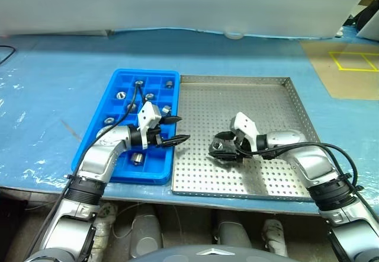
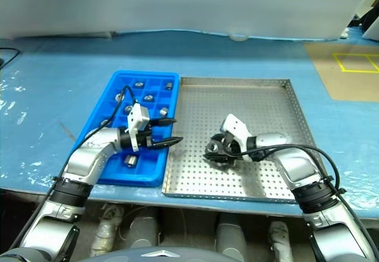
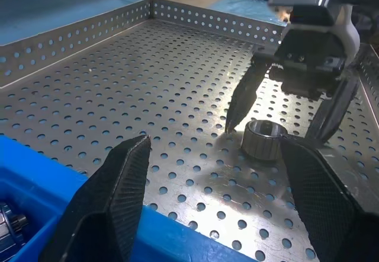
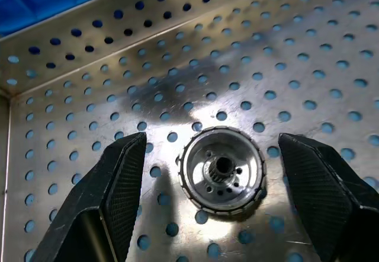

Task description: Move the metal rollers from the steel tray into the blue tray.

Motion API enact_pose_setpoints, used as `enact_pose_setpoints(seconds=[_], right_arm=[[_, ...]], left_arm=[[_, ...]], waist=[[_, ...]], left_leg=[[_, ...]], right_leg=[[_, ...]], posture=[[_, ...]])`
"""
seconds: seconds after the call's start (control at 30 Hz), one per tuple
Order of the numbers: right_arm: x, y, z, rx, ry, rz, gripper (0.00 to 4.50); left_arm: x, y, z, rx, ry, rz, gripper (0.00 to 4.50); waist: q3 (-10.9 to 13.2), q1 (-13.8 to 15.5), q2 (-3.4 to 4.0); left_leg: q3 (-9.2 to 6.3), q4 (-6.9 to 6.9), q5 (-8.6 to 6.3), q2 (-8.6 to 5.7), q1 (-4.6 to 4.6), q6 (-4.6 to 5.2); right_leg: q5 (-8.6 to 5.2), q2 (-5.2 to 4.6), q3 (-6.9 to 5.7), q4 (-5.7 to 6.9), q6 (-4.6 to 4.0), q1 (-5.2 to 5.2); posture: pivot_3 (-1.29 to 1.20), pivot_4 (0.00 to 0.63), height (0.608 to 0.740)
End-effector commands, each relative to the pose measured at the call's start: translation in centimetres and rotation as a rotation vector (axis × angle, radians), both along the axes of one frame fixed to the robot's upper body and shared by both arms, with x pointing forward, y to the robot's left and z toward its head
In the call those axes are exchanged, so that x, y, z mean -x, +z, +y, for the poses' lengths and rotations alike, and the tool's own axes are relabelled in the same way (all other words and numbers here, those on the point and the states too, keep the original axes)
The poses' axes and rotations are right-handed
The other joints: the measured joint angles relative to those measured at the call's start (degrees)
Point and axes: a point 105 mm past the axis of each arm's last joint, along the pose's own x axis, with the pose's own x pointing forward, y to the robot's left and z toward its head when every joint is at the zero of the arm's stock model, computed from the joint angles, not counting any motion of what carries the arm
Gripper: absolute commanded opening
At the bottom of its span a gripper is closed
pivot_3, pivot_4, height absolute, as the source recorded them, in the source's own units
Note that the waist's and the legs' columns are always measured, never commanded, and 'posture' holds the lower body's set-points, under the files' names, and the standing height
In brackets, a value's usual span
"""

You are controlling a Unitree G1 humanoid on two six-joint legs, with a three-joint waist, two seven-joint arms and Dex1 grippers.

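Note:
The steel tray (image 1: 260, 102) lies at centre right, with the blue tray (image 1: 145, 71) against its left side. One of the metal rollers (image 4: 222, 170) rests on the steel tray's perforated floor near the front left. My right gripper (image 1: 219, 149) straddles it, open, with a finger on each side and a gap to both. Several more rollers (image 1: 120, 95) sit in the blue tray's compartments. My left gripper (image 1: 183, 128) hovers open and empty over the blue tray's right edge, pointing toward the roller (image 3: 263, 139).
Both trays sit on a table with a pale blue covering (image 1: 53, 96); its front edge runs just below them. A brown board with yellow tape (image 1: 355, 60) lies at the back right. A white wall (image 1: 177, 1) closes the far side.

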Motion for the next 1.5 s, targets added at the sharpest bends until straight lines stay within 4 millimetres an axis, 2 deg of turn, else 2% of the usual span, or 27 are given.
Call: enact_pose_setpoints(seconds=[0.03,0.1,0.17,0.27,0.37,0.5,0.6,0.73,0.9,1.13,1.4,1.5], right_arm=[[-0.5,0.3,-0.1,0.033,0.027,-0.041,2.81],[-0.8,0.4,-0.1,0.034,0.035,-0.057,2.07],[-1.4,1.6,0.4,-0.023,0.036,-0.085,1.63],[-2.5,4.9,1.8,-0.179,0.039,-0.139,1.64],[-3.3,8.4,3.8,-0.332,0.091,-0.173,1.64],[-3.1,9.8,6.4,-0.396,0.216,-0.157,1.64],[-2.5,8.7,9.4,-0.357,0.368,-0.126,1.64],[-2.2,6.1,10.9,-0.225,0.483,-0.124,1.64],[-2.2,3.8,11.2,-0.121,0.552,-0.123,1.64],[-2.6,3.3,10.8,-0.112,0.539,-0.116,1.64],[-3.9,3.4,9.4,-0.09,0.445,-0.159,4.4],[-4.4,4.0,8.6,-0.11,0.394,-0.179,4.4]], left_arm=[[0.2,1.3,0.7,0.012,0.02,-0.044,3.62],[0.2,1.3,1.0,0.013,0.039,-0.048,3.62],[0.2,1.9,1.3,0.043,0.068,-0.056,3.62],[0.4,2.7,1.9,0.087,0.116,-0.057,3.62],[1.0,2.5,3.4,0.073,0.184,-0.056,3.62],[1.8,2.4,5.2,0.066,0.276,-0.059,3.62],[3.4,1.9,6.8,0.05,0.373,-0.056,3.62],[4.7,1.8,8.1,0.043,0.46,-0.056,3.62],[5.7,1.7,8.6,0.041,0.516,-0.052,3.62],[6.0,1.3,8.6,0.033,0.525,-0.038,3.62],[4.7,1.7,7.4,0.04,0.452,-0.046,3.62],[4.0,1.9,6.4,0.041,0.394,-0.047,3.62]], waist=[[0.0,0.1,0.0],[0.0,0.1,0.0],[0.0,0.0,0.0],[0.0,0.0,-0.01],[0.0,0.0,-0.01],[0.0,1.5,-0.03],[0.0,2.3,-0.07],[0.0,4.7,-0.07],[0.0,7.8,-0.07],[0.0,10.6,-0.07],[0.0,10.9,-0.07],[0.0,10.9,-0.07]], left_leg=[[0.0,0.0,0.0,0.0,-0.02,0.0],[0.0,-0.05,0.0,0.01,-0.01,-0.01],[0.0,-0.07,0.0,0.01,0.0,-0.01],[0.0,-0.07,0.02,0.01,-0.02,-0.04],[-0.01,-0.08,0.04,0.01,-0.01,-0.06],[-0.05,-0.21,0.05,0.07,-0.07,-0.08],[-0.07,-0.35,0.05,0.07,-0.1,-0.09],[-0.14,-0.61,0.12,0.09,-0.17,-0.2],[-0.36,-0.69,0.18,0.1,-0.19,-0.31],[-0.56,-0.68,0.2,0.08,-0.1,-0.34],[-0.61,-0.66,0.25,0.07,-0.07,-0.42],[-0.61,-0.64,0.25,0.05,-0.09,-0.43]], right_leg=[[0.0,0.0,0.0,0.0,0.0,-0.02],[0.0,0.01,-0.01,-0.01,0.0,-0.03],[0.0,0.01,-0.01,-0.01,0.0,-0.03],[0.0,0.01,-0.01,0.05,0.0,-0.09],[0.01,0.02,0.0,0.1,-0.01,-0.14],[-0.02,0.05,-0.13,0.04,-0.05,-0.17],[-0.06,0.04,-0.2,-0.04,-0.12,-0.19],[-0.17,0.02,-0.4,-0.06,-0.23,-0.26],[-0.2,0.01,-0.57,-0.04,-0.24,-0.2],[-0.19,0.05,-0.6,0.01,-0.24,-0.05],[-0.19,0.1,-0.57,0.07,-0.24,-0.05],[-0.19,0.09,-0.58,0.06,-0.24,-0.05]], posture=[[0.02,0.15,0.74],[0.05,0.15,0.74],[0.07,0.15,0.74],[0.11,0.15,0.74],[0.19,0.15,0.74],[0.3,0.15,0.74],[0.37,0.15,0.74],[0.46,0.15,0.74],[0.51,0.15,0.74],[0.51,0.15,0.74],[0.42,0.15,0.74],[0.34,0.15,0.74]])
